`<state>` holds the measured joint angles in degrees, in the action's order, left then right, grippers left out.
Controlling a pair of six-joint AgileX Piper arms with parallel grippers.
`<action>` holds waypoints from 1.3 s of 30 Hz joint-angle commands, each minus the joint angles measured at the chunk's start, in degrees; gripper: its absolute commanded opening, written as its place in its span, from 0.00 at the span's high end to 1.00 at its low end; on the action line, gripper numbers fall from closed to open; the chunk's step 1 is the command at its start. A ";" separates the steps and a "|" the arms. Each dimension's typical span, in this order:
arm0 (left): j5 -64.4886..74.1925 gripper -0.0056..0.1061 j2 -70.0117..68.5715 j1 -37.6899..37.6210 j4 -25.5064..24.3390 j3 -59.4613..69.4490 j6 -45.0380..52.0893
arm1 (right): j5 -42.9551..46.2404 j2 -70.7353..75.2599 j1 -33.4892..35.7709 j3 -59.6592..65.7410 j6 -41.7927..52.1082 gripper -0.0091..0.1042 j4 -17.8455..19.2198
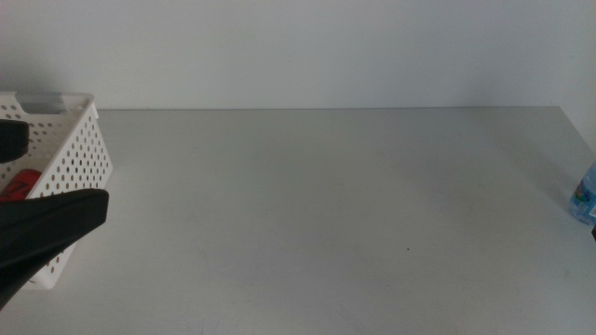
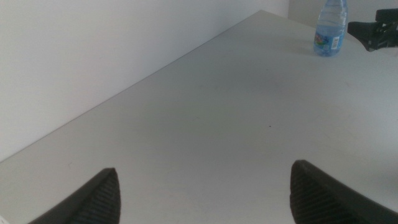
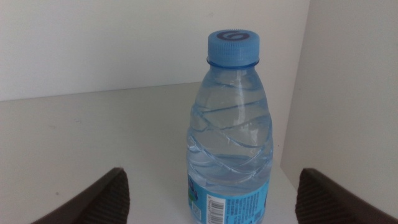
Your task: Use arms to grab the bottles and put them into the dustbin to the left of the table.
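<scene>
Flanking the upright water bottle (image 3: 231,130), blue barcode label unreadable, the open right pincer (image 3: 211,199); left pincer (image 2: 205,193) open too.

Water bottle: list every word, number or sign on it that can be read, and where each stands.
Water bottle cap: one embossed round sign, like a "G".
Blue label: barcode and small print, too blurred and cut off to read.
Middle and left wrist views: label too small to read.

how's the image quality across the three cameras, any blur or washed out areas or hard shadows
Middle view: even, soft light; the left end effector is a dark blur beside the dustbin. Left wrist view: the table looks flat and pale, the water bottle slightly soft. Right wrist view: the bottle is sharp with cap and ribs clear, the right end effector tips dark and blurred, the wall bright.
</scene>
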<state>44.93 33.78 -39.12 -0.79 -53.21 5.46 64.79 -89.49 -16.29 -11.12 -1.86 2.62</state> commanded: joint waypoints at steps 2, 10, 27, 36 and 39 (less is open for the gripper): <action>-4.68 0.11 0.62 -0.33 -0.07 -1.35 -0.75 | 7.26 -1.33 -0.44 -3.62 1.86 0.09 0.32; -4.68 0.11 0.62 -0.33 -0.07 -1.35 -0.75 | 7.16 -8.27 -0.44 -10.88 1.86 0.09 0.27; -4.68 0.11 0.62 -0.33 -0.07 -1.35 -0.75 | 7.01 -22.16 -0.30 -23.99 1.86 0.09 -0.43; -4.68 0.11 0.62 -0.33 -0.07 -1.35 -0.75 | 5.99 -22.72 0.53 -24.42 1.86 0.77 1.80; -4.68 0.11 0.62 -0.33 -0.07 -1.35 -0.75 | 6.91 -21.95 3.36 -24.42 -0.98 0.93 5.08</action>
<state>44.89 33.78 -39.12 -0.79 -53.21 5.40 65.57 -114.53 -14.50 -34.49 -1.82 3.47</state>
